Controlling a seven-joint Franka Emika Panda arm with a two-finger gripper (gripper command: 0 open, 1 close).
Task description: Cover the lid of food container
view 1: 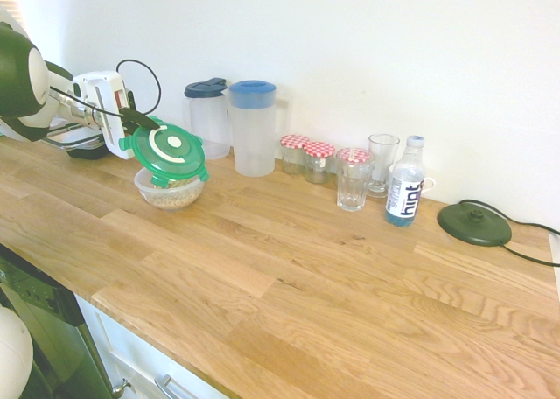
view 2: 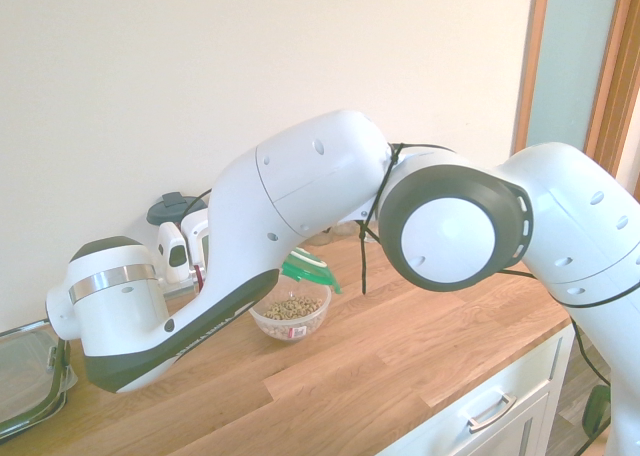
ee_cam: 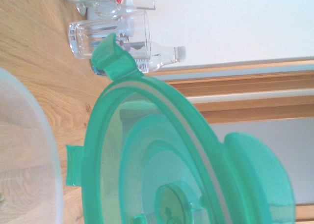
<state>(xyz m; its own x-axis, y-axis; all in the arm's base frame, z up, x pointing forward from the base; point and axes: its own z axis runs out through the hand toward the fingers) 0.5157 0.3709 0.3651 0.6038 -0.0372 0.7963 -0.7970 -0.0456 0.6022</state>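
The gripper [view 1: 131, 119] comes in level from the left of the first exterior view, its jaws closed on the far-left edge of the lid [view 1: 166, 147]. The green lid hangs tilted, its top face with the white ring turned up and toward the camera, its lower edge just above the rim of the bowl [view 1: 170, 189]. Whether lid and rim touch cannot be told. In the second exterior view only a green sliver of the lid [view 2: 308, 270] shows behind the arm, over the bowl [view 2: 291, 314] with its beige grains. The wrist view looks along the lid's [ee_cam: 171, 160] underside, with one snap tab sticking out toward the glasses, and the bowl's pale rim [ee_cam: 34, 135] beside it.

The bowl stands on the wooden bench [view 1: 289, 276], toward its far left. Behind it by the wall stand two clear pitchers, one with a dark lid [view 1: 207, 115] and one with a blue lid [view 1: 253, 126]. To the right along the wall come three small jars [view 1: 307, 157] with red checked tops, two drinking glasses [view 1: 367, 171], a water bottle [view 1: 405, 185] and, further right, a dark round base [view 1: 474, 223] with a cord. In the second exterior view a rectangular glass container [view 2: 28, 381] lies at the left end of the bench.
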